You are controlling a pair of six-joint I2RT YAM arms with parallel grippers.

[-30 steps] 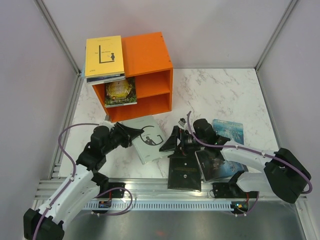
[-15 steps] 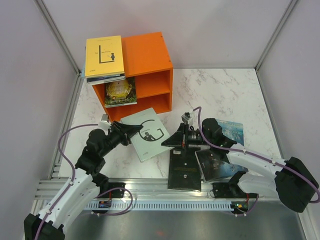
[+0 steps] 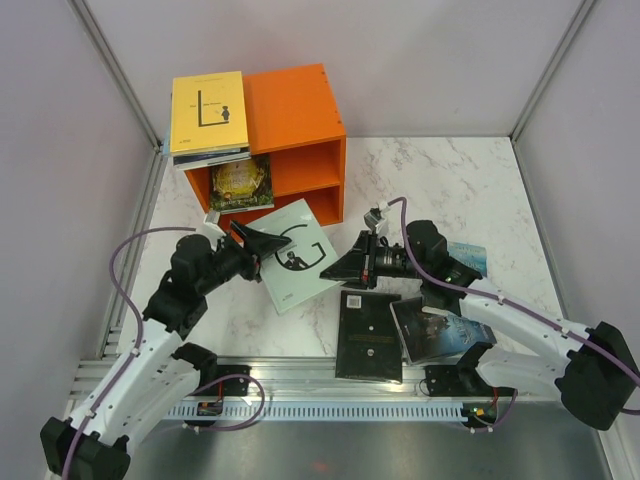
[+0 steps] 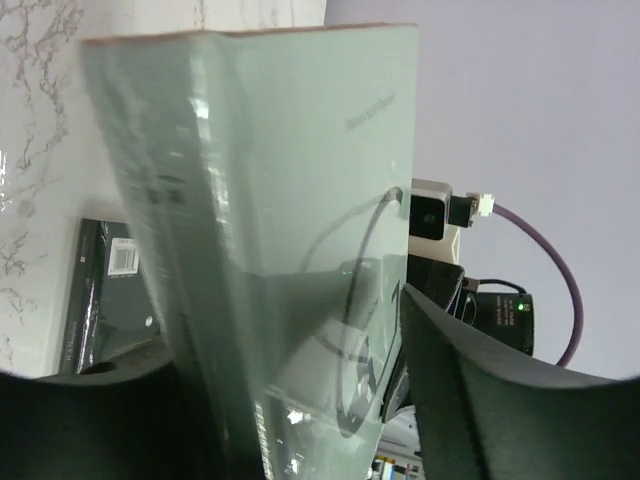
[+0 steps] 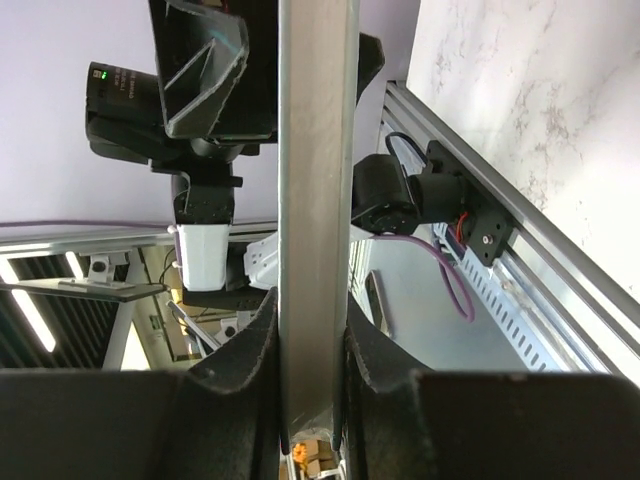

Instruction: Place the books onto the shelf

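Marble tabletop (image 3: 470,190) is still carrying loose books (image 3: 368,340), while the grey-white book (image 3: 297,262) is being held raised and tilted just in front of the orange shelf (image 3: 295,105), nearer it than a second ago. Right end effector (image 3: 341,268) is now clamping one edge; left end effector (image 3: 265,243) is slackening, jaws standing apart around the opposite edge. Judgement: handover is proceeding, shelving still outstanding
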